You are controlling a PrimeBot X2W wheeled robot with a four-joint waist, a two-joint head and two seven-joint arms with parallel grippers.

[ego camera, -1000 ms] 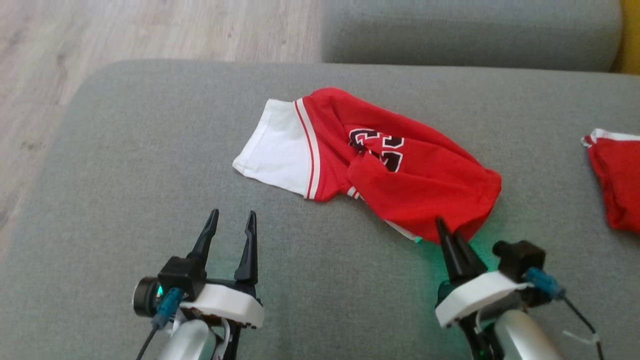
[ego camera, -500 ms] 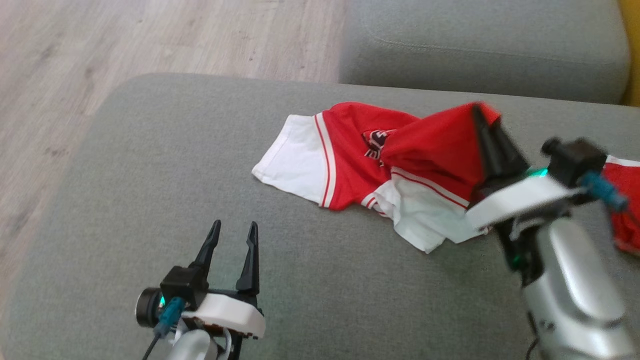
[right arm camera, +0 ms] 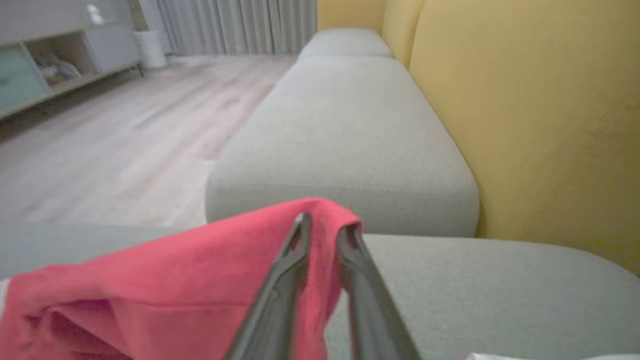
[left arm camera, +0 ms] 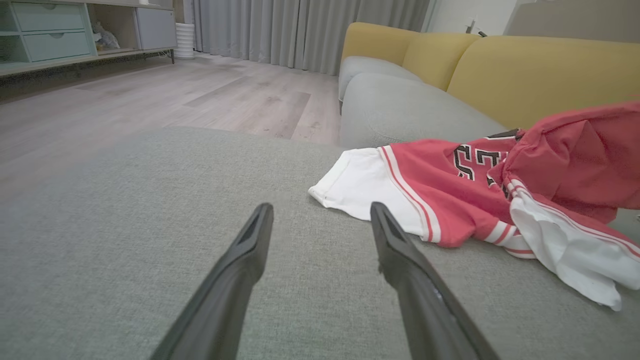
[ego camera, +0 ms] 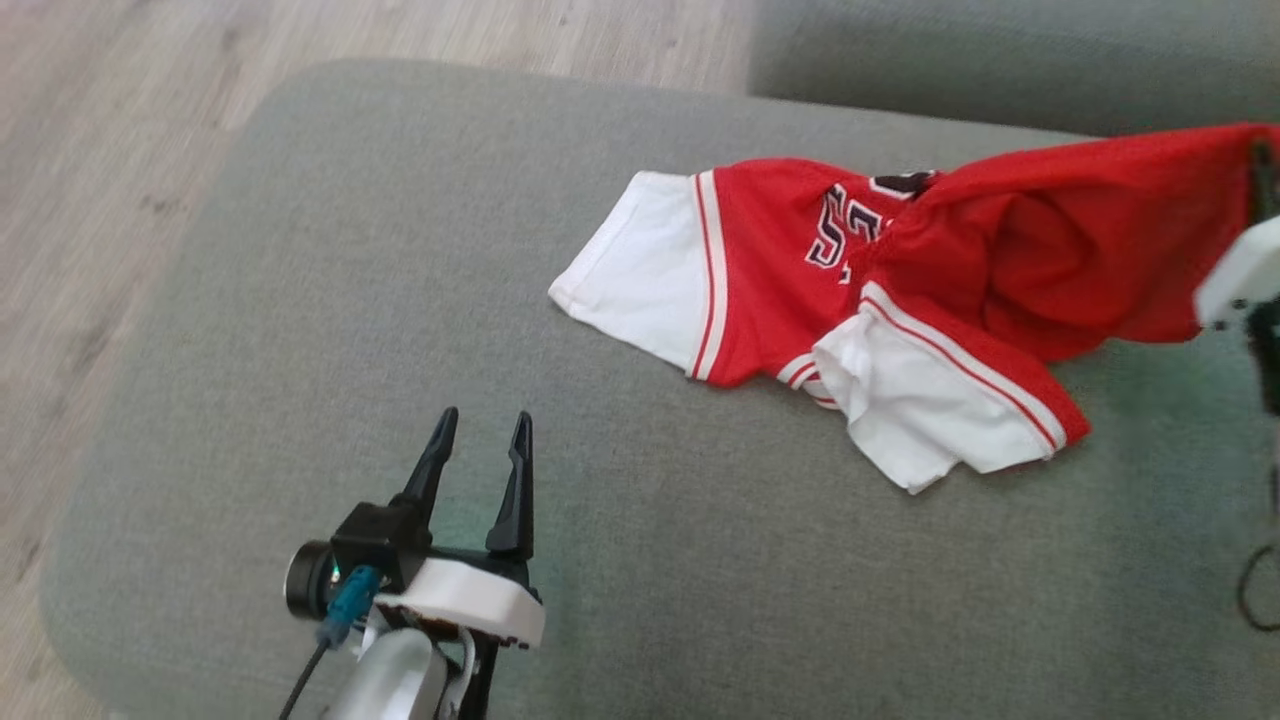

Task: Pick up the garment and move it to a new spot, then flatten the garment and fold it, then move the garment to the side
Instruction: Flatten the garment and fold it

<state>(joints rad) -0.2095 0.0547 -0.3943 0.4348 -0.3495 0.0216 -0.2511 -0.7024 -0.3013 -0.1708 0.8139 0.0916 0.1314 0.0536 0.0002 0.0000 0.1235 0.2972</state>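
The right gripper (right arm camera: 325, 227) had carried the red hem of the jersey (ego camera: 880, 300) up and out to the upper right of the head view, so the cloth stretched from a raised corner there down to the grey sofa seat (ego camera: 400, 300). In the right wrist view its jaws stood a narrow gap apart with red fabric draped over and between the tips. Whether they still pinched it could not be told. My reading is that the spreading pull was ending and a release was beginning, with flattening only partly done: the body was still bunched at the middle.

A second earlier those jaws sat closed at the jersey's near edge, low and right of centre, and the garment lay as a crumpled heap. Since then one white sleeve (ego camera: 930, 420) had been uncovered at centre right. The camera had also swung, shifting the whole scene. The left gripper (ego camera: 482, 425) stayed at lower left, jaws wide open and empty, well apart from the jersey.
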